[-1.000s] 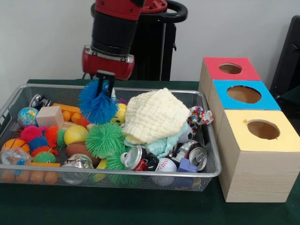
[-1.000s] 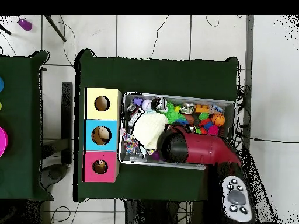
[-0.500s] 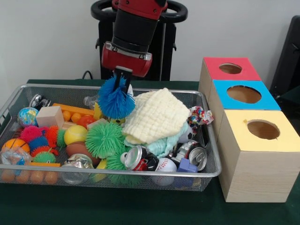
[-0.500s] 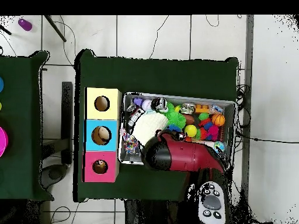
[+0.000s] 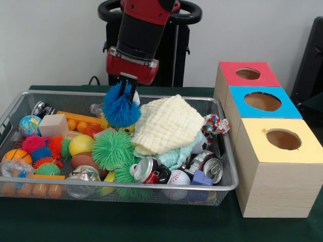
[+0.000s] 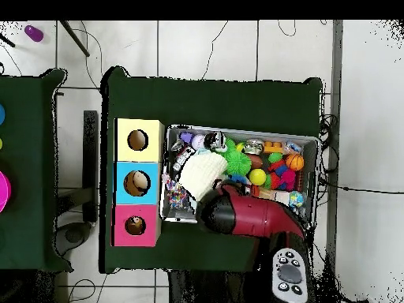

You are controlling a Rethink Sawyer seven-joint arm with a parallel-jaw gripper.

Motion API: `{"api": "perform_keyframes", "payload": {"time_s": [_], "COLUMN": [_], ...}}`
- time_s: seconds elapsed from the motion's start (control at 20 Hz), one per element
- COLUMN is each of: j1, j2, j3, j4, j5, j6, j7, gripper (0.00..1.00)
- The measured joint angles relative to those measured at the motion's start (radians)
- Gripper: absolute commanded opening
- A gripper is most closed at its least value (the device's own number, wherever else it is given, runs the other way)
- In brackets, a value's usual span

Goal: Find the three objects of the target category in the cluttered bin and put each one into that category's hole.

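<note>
My gripper (image 5: 126, 88) hangs over the back middle of the wire bin (image 5: 151, 186), shut on a blue spiky ball (image 5: 120, 109) that dangles clear of the clutter. Just to its right lies a cream cloth (image 5: 169, 123); below it sits a green spiky ball (image 5: 112, 149). More spiky balls, pink, blue and orange (image 5: 40, 149), lie at the bin's left end. In the overhead view the red arm (image 6: 245, 217) covers the gripper and the held ball. Three boxes with holes stand beside the bin: red (image 5: 268, 78), blue (image 5: 283, 109), yellow (image 5: 275, 181).
The bin also holds crushed cans (image 5: 146, 169), a baseball (image 5: 178, 177), a globe ball (image 5: 29, 124), a wooden block (image 5: 53, 125) and orange beads (image 5: 30, 190). Overhead, the boxes line the bin's left side: yellow (image 6: 150, 129), blue (image 6: 151, 170), red (image 6: 149, 215).
The gripper carried the blue spiky ball up and to the right in the front view, then drifted slightly back left. Its hold on the ball has not changed.
</note>
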Motion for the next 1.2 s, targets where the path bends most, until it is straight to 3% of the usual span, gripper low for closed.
{"api": "perform_keyframes", "payload": {"time_s": [0.4, 1.2], "j1": [-0.056, -0.012], "j2": [0.088, 0.172], "j3": [0.0, -0.001], "j4": [0.0, -0.069], "j5": [0.042, 0.139], "j6": [-0.066, -0.078], "j7": [0.0, 0.0], "gripper": [0.0, 0.0]}}
